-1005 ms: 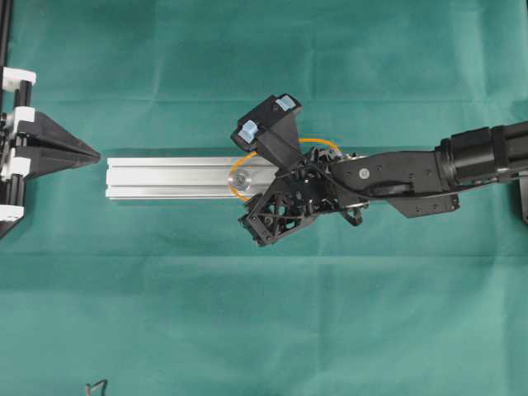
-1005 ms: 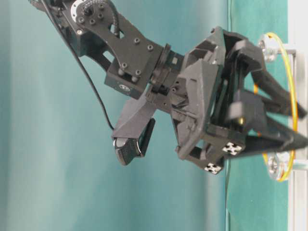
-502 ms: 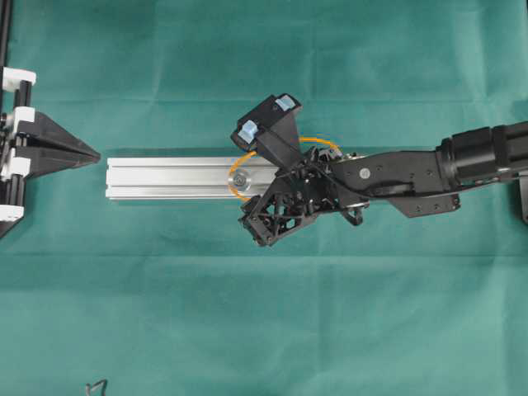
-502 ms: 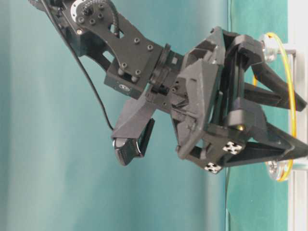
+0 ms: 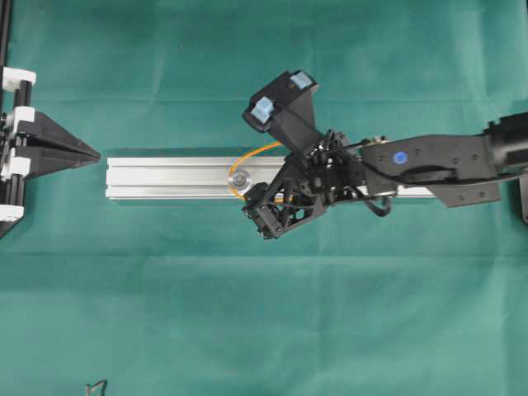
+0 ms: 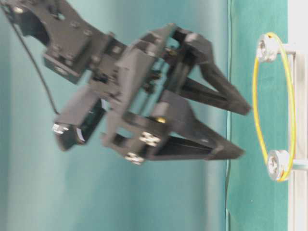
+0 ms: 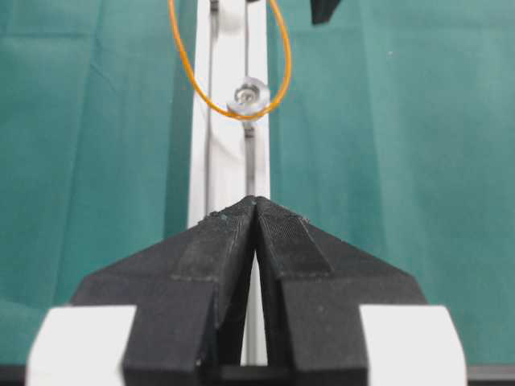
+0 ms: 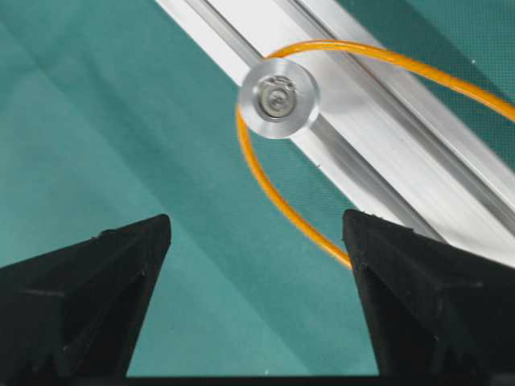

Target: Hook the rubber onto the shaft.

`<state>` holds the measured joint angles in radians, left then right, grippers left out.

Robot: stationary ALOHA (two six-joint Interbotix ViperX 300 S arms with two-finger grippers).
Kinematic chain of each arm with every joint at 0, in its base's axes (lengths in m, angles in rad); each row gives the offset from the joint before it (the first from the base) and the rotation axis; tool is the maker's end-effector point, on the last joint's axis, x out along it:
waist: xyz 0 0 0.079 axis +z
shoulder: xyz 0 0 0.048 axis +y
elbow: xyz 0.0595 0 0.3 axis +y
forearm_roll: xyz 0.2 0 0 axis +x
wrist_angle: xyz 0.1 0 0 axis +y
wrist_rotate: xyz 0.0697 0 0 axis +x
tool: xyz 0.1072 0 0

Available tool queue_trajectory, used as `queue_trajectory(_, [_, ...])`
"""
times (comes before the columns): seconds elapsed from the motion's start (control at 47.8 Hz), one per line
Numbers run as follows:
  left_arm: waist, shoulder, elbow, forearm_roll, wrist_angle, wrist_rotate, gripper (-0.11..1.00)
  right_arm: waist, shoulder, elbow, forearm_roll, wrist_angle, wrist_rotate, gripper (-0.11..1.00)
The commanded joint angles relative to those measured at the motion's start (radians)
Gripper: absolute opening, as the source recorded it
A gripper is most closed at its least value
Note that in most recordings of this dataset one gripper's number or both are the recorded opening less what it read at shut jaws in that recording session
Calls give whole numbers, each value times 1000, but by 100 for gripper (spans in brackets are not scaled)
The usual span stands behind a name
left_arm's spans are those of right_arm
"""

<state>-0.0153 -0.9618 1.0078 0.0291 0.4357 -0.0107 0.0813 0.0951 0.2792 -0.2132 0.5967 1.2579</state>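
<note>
The band (image 6: 272, 103) is looped around both shafts (image 6: 278, 164) on the rail (image 5: 169, 178) (a stretched orange oval in the table-level view). The right gripper (image 6: 243, 129) hangs clear of it with jaws spread wide and empty, while the left gripper (image 7: 256, 209) sits off the rail's end, jaws pressed together.

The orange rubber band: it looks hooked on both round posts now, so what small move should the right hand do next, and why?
Probably lift the right hand a little farther away from the rail. The rubber band runs around both posts, and the hand is open, holds nothing and hangs apart from the band. The hooking looks done, so backing off avoids catching the loop.
</note>
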Motion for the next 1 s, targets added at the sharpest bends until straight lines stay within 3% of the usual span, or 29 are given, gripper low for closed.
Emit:
queue_trajectory(0.0, [-2, 8, -31, 2, -6, 2, 0, 2, -64, -17, -5, 17, -2, 91])
queue_trajectory(0.377, [-2, 8, -31, 2, -6, 2, 0, 0, -175, -18, -8, 120, -23, 91])
queue_trajectory(0.775, [-2, 8, -31, 2, -6, 2, 0, 2, -178, -14, -18, 121, -31, 91])
queue_trajectory(0.984, [-2, 8, -32, 2, -6, 2, 0, -5, -181, -11, -38, 124, -163, 91])
